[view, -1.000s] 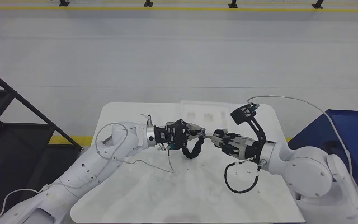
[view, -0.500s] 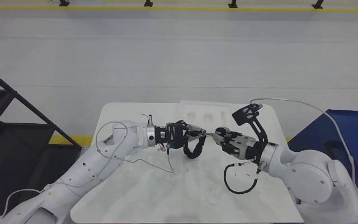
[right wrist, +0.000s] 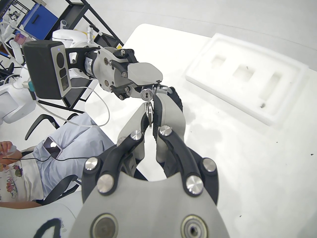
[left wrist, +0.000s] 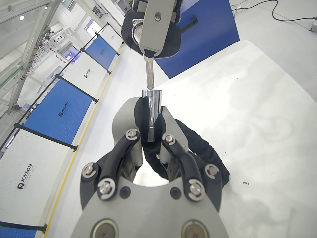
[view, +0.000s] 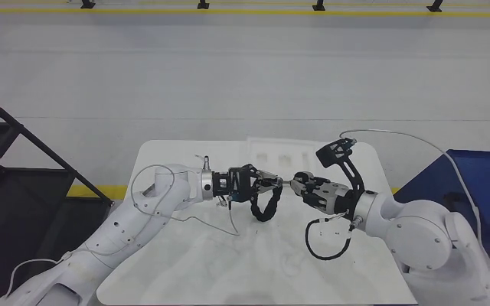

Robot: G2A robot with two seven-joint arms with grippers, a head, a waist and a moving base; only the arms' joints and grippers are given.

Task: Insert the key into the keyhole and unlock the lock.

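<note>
Closest to me, the left hand (left wrist: 149, 111) is clamped tight on a shiny chrome cylinder lock (left wrist: 151, 100). Its black sleeved cable loop (view: 266, 205) dangles underneath, above the white table (view: 230, 260). The keyhole end points straight at the other arm, which I guess is the whole point: the key gets a straight line in. The right hand (right wrist: 151, 111) is pinched shut on the head of a flat silver metal key (left wrist: 149, 75), blade poking out forward. The tip sits right at the lock face, maybe a bit off-centre, and it doesn't look pushed in yet. Farther back on the table there's a white foam tray (right wrist: 201, 68) with three rectangular pockets, probably storage for the parts.
</note>
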